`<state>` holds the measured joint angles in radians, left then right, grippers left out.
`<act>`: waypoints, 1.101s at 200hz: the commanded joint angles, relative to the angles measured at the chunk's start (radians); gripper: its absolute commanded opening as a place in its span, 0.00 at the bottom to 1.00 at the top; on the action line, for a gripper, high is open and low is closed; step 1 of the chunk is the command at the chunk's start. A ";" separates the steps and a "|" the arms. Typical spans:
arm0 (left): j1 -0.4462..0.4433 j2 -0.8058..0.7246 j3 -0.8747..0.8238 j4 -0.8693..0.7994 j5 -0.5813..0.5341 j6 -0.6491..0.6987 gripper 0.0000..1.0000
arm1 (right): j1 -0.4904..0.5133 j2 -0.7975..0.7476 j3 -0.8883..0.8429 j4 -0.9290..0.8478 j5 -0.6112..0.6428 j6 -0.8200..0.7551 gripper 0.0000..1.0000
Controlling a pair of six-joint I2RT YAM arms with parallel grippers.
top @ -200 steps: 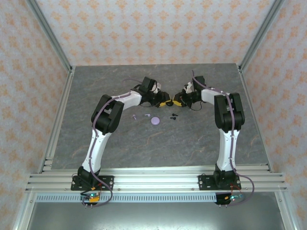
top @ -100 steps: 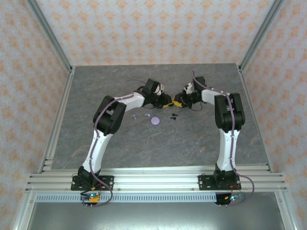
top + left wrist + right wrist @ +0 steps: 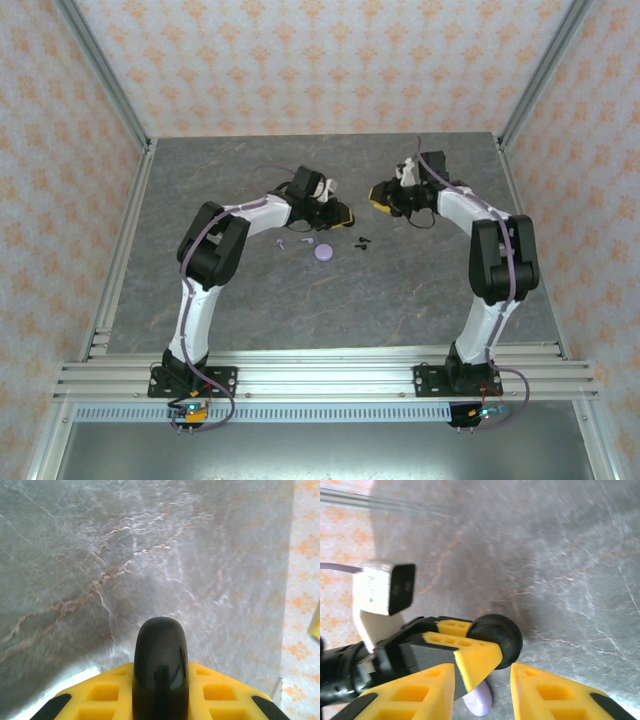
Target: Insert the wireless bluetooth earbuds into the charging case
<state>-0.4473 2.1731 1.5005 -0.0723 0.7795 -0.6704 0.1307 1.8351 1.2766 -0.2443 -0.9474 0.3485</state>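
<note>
2 black earbuds (image 3: 362, 243) and 2 lilac earbuds (image 3: 283, 243) loose on your table (image 3: 420, 290) near the lilac case (image 3: 324, 252), your left gripper (image 3: 340, 213) just behind them, elbow bent, clamped on the black case (image 3: 160, 665), your right gripper (image 3: 482, 685) facing it, jaws parted, holding nothing

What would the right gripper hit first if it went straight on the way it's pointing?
Probably the black charging case that the left gripper holds, directly ahead, though depth is unclear.
</note>
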 commanded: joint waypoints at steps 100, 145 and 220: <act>0.060 -0.485 -0.141 -0.003 0.407 0.406 0.15 | 0.097 -0.319 0.066 -0.249 -0.289 -0.462 0.47; 0.041 -0.520 -0.123 -0.111 0.425 0.496 0.14 | 0.122 -0.342 0.086 -0.259 -0.333 -0.482 0.47; 0.008 -0.523 -0.085 -0.201 0.448 0.572 0.13 | 0.139 -0.324 0.105 -0.287 -0.332 -0.498 0.46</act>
<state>-0.4282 1.6764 1.3735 -0.2279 1.1942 -0.1474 0.2512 1.5154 1.3426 -0.5056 -1.2427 -0.1036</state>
